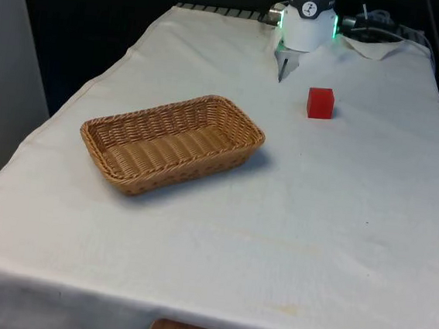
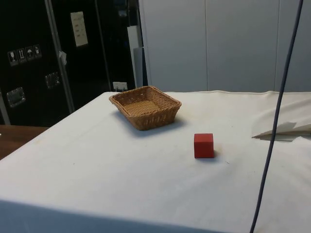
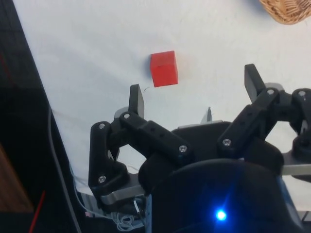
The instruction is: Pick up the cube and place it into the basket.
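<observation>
**Still on the cloth: cube apart from basket**

Across the white-clothed surface [image 1: 220, 242], from the front view's left to right, the wicker basket [image 1: 172, 142] sits well apart from the red cube [image 1: 320, 103], which rests on the cloth. Dark cabinets [image 2: 39, 53] and pale wall panels [image 2: 218, 43] stand behind. The end effector [image 3: 194, 97] hangs above with fingers [image 3: 137, 98] spread wide, holding nothing. The basket's corner is cut off in the wrist view.

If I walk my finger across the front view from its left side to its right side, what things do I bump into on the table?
Basket → cube. The basket comes first, lying empty toward the front view's left; the red cube sits apart from it, farther toward the front view's right.
</observation>
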Available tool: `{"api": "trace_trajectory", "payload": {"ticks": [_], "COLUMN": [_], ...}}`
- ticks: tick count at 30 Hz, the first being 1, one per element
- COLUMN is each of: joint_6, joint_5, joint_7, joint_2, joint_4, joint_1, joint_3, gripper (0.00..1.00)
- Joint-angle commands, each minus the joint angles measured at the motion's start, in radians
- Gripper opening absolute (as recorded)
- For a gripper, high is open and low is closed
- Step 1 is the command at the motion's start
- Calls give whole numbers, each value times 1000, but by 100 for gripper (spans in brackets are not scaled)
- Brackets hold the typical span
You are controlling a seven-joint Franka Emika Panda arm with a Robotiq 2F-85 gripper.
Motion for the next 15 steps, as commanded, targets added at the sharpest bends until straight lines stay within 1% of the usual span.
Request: {"api": "trace_trajectory", "payload": {"ticks": [1,2,3,4,8,9,13,14,15], "joint_6": [14,15,0,17,31,31,53,36,57], "joint_5": [-5,-5,0,-6,-7,-7,-8,0,-8], "joint_7": [-1,-3,-3,-5,-14,-14,-20,-22,-22], "joint_2": [-16,-21,-6,-25,-56,-56,-91,-79,-97], "joint_4": [-20,-26,-8,-31,-73,-73,-121,-107,-131], "joint_1": [0,0,0,0,0,0,-1,0,-1], "joint_3": [2,2,1,2,4,4,5,4,5], "gripper": [100,100,100,100,100,100,100,100,100]}}
